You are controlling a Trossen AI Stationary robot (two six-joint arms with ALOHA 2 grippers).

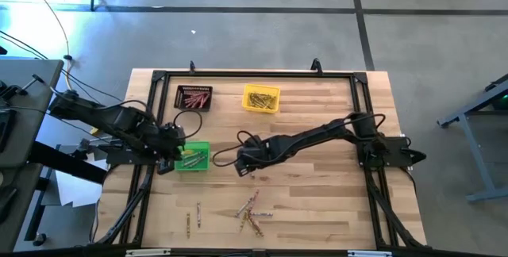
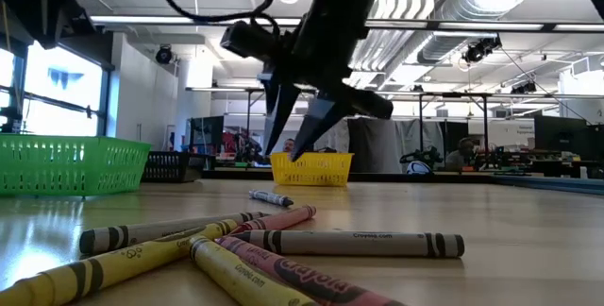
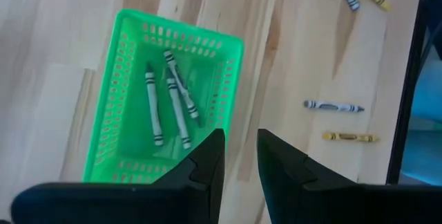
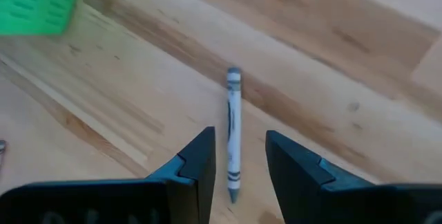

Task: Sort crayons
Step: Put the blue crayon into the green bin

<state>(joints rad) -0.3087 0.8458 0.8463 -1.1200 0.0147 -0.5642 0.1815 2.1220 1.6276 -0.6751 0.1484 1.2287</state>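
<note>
Grey crayon [image 4: 233, 133] lies flat on the bare wood table [image 1: 317, 201], alone, near mid-table and just right of the green bin [image 1: 193, 157]; in the right wrist view it runs lengthwise through the gap between the fingers [image 4: 200, 162]. Right gripper [image 1: 244, 163] hangs directly over it, jaws spread, nothing held; the low view shows its tips above the wood, not yet touching. Step in hand, as I judge it: pick of this grey crayon for the green bin, which already holds three grey ones [image 3: 169, 103]. Next move calls for a straight descent, then a close across the crayon's width; the stick is thin and round, so an off-centre close may roll it away. Left gripper [image 1: 169, 152] waits over the green bin's left edge, jaws slightly apart and empty. Other sorted crayons sit in the black bin [image 1: 194, 97] and yellow bin [image 1: 261, 98] at the table's far side. Unsorted pile [image 1: 252, 212] of red, yellow and grey sticks remains near the front edge, with two strays [image 1: 193, 216] to its left.
</note>
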